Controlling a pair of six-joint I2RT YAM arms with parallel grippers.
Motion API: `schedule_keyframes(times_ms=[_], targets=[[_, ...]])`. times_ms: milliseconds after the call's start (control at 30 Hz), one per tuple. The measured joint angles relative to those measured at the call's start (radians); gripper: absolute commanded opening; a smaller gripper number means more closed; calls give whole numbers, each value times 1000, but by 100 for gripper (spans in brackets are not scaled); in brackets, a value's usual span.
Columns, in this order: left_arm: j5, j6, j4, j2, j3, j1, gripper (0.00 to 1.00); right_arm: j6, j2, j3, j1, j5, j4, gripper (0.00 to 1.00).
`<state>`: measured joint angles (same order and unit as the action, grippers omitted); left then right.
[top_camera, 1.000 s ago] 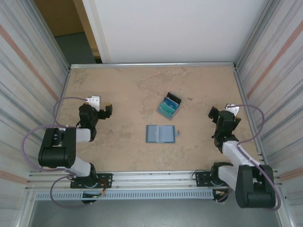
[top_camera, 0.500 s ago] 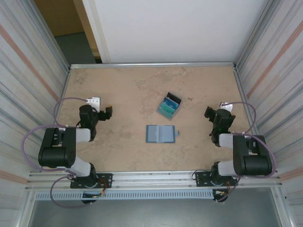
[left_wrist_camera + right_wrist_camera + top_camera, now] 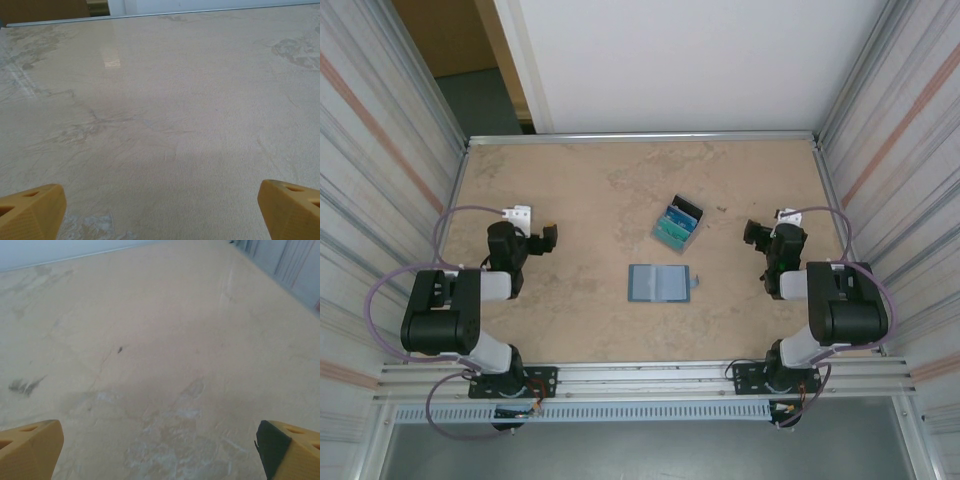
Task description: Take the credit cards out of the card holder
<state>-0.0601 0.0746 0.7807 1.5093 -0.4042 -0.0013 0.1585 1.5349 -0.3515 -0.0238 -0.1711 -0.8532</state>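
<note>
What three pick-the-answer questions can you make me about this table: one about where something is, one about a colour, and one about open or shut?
1. Where does the pile of thin plastic cards lie, seen from the small slate-blue bifold wallet?
A. Inside it.
B. Beyond it, toward the far edge of the table, not touching it.
C. In a gripper.

2. Which colour shows in that pile?
A. Red.
B. Yellow.
C. Teal.

3. How is the left gripper?
A. Open, holding nothing.
B. Shut on a card.
C. Shut on the wallet.

Answers:
1 B, the top view shows a strip of table between the pile and the wallet.
2 C, teal lies beside light blue and black.
3 A, its wrist view shows its jaws far apart with nothing between them.
</note>
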Motion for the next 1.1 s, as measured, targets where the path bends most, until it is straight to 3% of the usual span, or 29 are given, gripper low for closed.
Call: schedule_keyframes(times_ms=[333,700,1100], targets=[[0,0,0,0,0,0,99,-45,3,-35,-47,225,37,99],[1,0,0,0,0,0,99,-49,3,-35,-40,247,40,99],[1,0,0,0,0,-1,99,-66,3,-35,-62,353,39,99]])
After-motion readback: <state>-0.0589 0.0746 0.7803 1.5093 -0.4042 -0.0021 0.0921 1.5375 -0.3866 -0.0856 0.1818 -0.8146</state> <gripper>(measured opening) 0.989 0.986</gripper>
